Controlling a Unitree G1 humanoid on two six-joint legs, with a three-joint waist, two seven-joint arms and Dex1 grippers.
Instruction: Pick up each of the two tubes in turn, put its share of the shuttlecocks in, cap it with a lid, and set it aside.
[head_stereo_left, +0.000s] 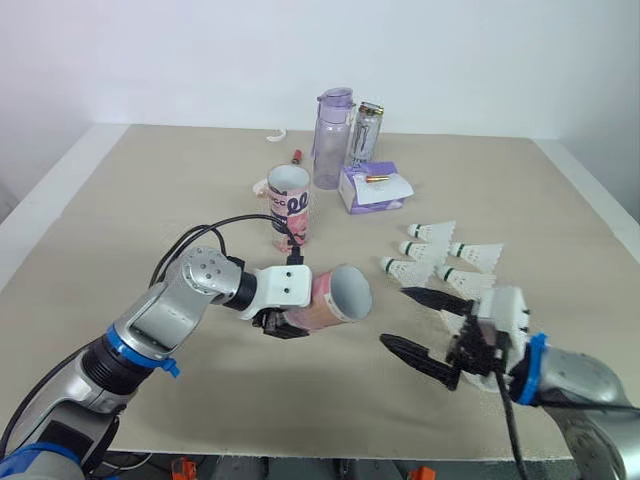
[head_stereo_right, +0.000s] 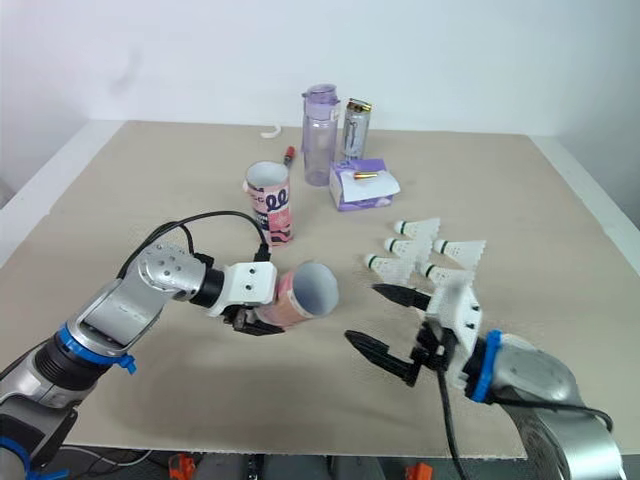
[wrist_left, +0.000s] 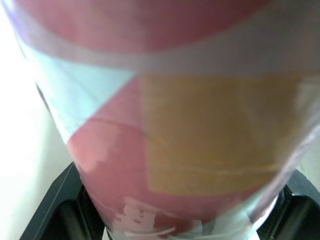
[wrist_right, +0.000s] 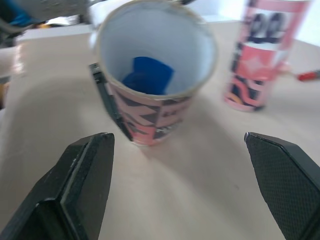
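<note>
We have the left gripper (head_stereo_left: 288, 320) clamped on the pink tube (head_stereo_left: 338, 293). It is lifted off the table (head_stereo_left: 150, 210), lying near sideways, with its open mouth turned toward the right gripper (head_stereo_left: 425, 325). The right gripper is spread wide and empty, just beside the shuttlecocks (head_stereo_left: 445, 258), which lie in a loose cluster on the robot's right. The second tube (head_stereo_left: 290, 208) stands upright further back, well apart.

We judge the step in hand to be fetching the first shuttlecock.
- Take the one nearest the right gripper. They lie close together, so a sloppy approach likely drags a neighbour.
- Pinch lightly; the skirts probably crush.
- Feed it in cork end first, its axis lined up with the pink tube.
- Hold the pink tube steady with its mouth tipped a bit upward, so nothing slides back out.
- The right wrist view looks into the bore at a slant, so we use it to centre. Something blue (wrist_right: 147, 75) sits at the bottom; we cannot tell what it is.
</note>
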